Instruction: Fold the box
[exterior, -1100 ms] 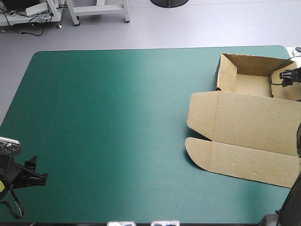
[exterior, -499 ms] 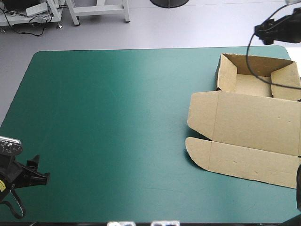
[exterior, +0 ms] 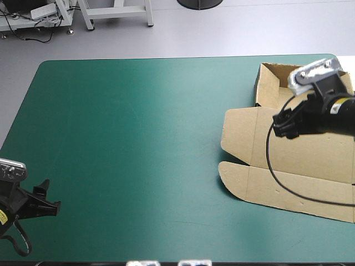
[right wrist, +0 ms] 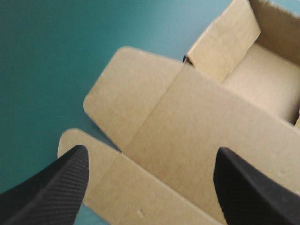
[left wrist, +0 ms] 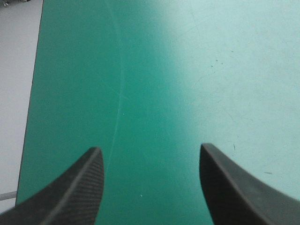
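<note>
Jaws wide open, empty: right gripper (exterior: 284, 126) over the box (exterior: 310, 160) lid, left gripper (exterior: 51, 198) well apart

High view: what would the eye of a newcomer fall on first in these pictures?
The brown box at the table's right side: an open tray near the far edge, its lid flat toward the near edge. The right gripper hovers open over that lid, while the left gripper hangs open above bare teal-green cover at the near left corner.
</note>
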`<control>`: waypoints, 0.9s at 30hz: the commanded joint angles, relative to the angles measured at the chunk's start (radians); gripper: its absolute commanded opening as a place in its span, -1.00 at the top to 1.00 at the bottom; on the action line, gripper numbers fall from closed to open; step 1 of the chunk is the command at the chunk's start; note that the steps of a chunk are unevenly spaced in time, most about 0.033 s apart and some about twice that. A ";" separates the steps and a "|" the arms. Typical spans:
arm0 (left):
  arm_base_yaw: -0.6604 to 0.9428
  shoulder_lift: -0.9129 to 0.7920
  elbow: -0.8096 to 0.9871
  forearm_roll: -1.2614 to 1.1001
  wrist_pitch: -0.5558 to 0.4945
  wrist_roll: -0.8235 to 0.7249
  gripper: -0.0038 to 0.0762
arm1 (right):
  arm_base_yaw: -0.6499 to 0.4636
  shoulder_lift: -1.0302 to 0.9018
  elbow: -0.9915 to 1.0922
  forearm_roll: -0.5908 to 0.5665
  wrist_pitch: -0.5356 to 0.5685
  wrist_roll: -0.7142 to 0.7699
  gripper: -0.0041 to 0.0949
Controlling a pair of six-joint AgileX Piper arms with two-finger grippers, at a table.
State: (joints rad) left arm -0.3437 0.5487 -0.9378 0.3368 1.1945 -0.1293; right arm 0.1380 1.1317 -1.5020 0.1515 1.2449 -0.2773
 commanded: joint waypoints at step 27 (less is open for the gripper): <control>0.001 0.017 0.053 -0.166 -0.030 -0.003 -0.11 | 0.003 -0.370 0.535 -0.062 -0.033 0.093 -0.43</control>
State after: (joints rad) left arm -0.3437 0.5505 -0.8949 0.1823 1.2182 -0.1293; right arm 0.1380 0.7678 -0.9464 0.1000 1.2358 -0.1981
